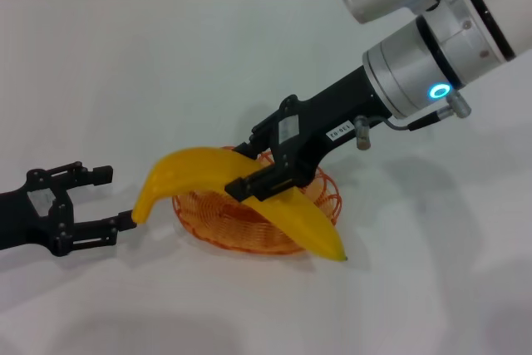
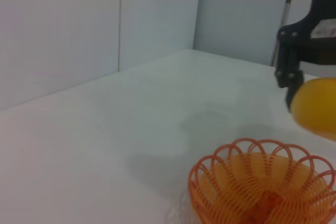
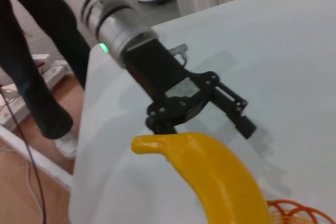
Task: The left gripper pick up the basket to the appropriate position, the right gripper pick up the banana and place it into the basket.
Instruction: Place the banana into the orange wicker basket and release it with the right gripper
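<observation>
Hovering: curved smooth yellow banana (image 1: 241,193) pinched mid-length by right gripper (image 1: 264,174), long axis spanning orange wire-loop basket (image 1: 218,220) toward front edge | seemingly not resting inside | left gripper (image 1: 104,199) spread, just beside stem end.

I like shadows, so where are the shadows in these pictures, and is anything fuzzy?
Head view: a soft grey shadow lies on the table beside the basket and under the left end effector. Left wrist view: a faint shadow sits beside the basket, and the banana looks fuzzy. Right wrist view: the left end effector's shadow falls on the table.
</observation>
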